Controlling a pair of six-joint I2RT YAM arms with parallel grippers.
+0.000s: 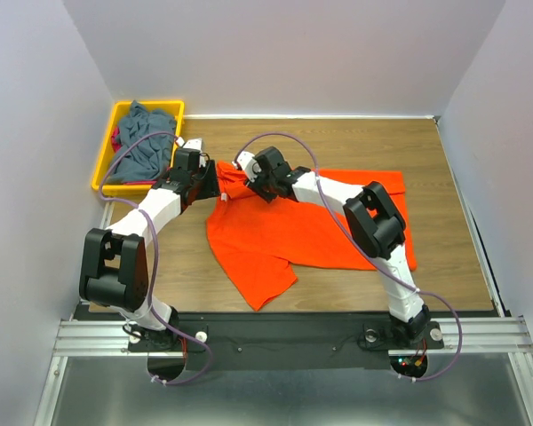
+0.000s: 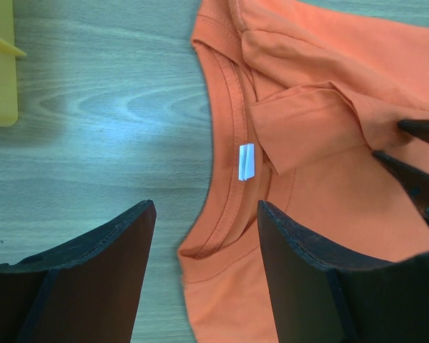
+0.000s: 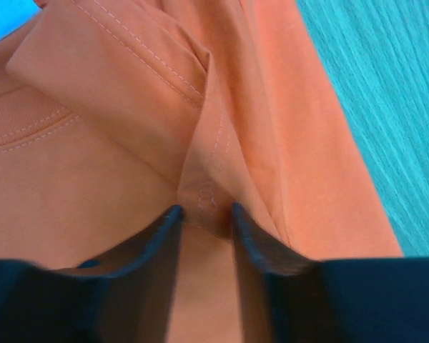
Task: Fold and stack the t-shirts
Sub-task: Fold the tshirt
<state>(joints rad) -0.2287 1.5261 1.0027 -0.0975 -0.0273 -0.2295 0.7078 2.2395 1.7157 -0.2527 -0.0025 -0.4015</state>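
Observation:
The bright orange t-shirt lies partly spread on the wooden table, its collar end bunched under both grippers. My left gripper is open low over the collar; in the left wrist view its jaws straddle the neckline, just below the white neck label. My right gripper is closing on a raised fold of the orange shirt beside the collar, with a stitched seam between its tips. The slate grey-blue t-shirt and a glimpse of red cloth lie in the bin.
A yellow bin stands at the table's far left corner; its edge shows in the left wrist view. White walls enclose the table on three sides. Bare wood lies behind the orange shirt.

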